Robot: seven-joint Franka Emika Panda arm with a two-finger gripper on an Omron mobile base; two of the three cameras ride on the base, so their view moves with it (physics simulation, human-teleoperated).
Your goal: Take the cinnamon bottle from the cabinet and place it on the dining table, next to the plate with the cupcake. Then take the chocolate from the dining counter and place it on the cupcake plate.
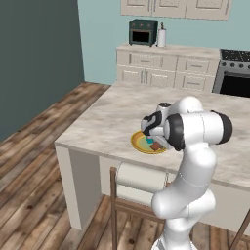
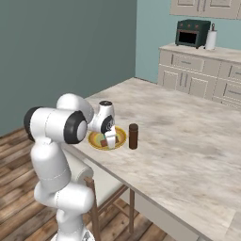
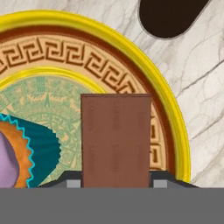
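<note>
My gripper (image 3: 116, 181) is shut on the chocolate (image 3: 116, 140), a flat brown bar held between the two finger tips just above the plate (image 3: 144, 65). The plate is yellow with a brown patterned rim and a teal centre. On it, left of the bar, sits the cupcake (image 3: 26, 153) in its teal wrapper. The dark cinnamon bottle (image 2: 133, 136) stands upright on the dining table (image 2: 188, 136), just right of the plate (image 2: 96, 140). Seen from the left base view, the gripper (image 1: 158, 142) hangs low over the plate (image 1: 141, 145) near the table's front edge.
A chair (image 1: 139, 183) is tucked under the table edge below the plate. Against the far wall run a counter with drawers (image 1: 166, 63), a dark toaster oven (image 1: 142, 32), a paper towel roll (image 1: 161, 36) and a stove (image 1: 237, 73).
</note>
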